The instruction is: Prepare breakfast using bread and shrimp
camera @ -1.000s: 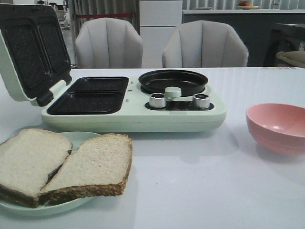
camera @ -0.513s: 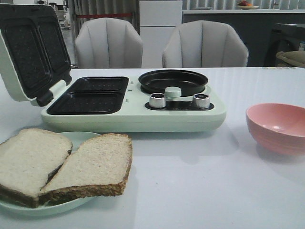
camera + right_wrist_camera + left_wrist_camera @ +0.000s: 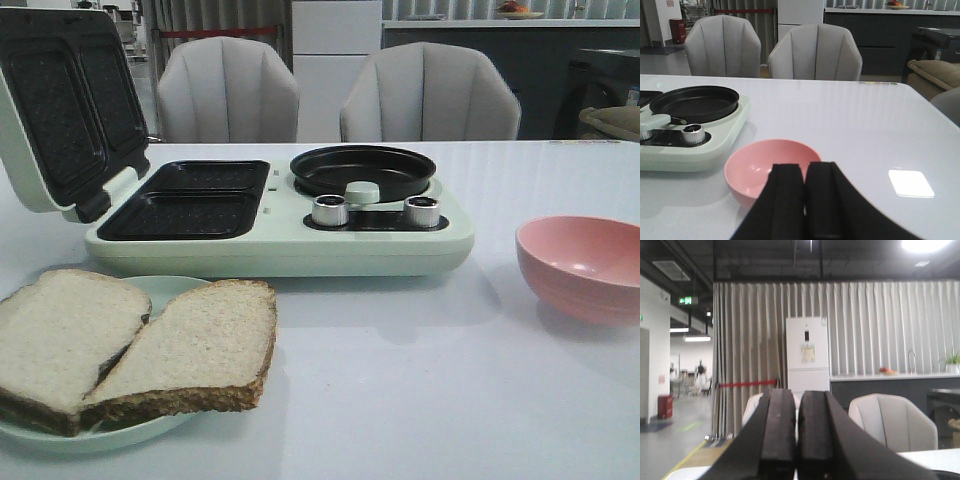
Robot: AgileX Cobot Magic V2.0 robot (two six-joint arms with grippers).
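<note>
Two slices of bread (image 3: 190, 350) with dark crusts lie overlapping on a pale green plate (image 3: 165, 292) at the front left of the table. No shrimp shows; the inside of the pink bowl (image 3: 583, 265) looks bare where visible, and it also shows in the right wrist view (image 3: 765, 165). My left gripper (image 3: 797, 427) is shut and empty, raised and facing the room beyond the table. My right gripper (image 3: 804, 200) is shut and empty, just in front of the pink bowl. Neither gripper shows in the front view.
A pale green breakfast maker (image 3: 280, 235) stands mid-table with its sandwich lid (image 3: 65, 105) open, two black grill wells (image 3: 185, 200), a round black pan (image 3: 362, 170) and two silver knobs (image 3: 330, 210). Two grey chairs (image 3: 430, 95) stand behind the table.
</note>
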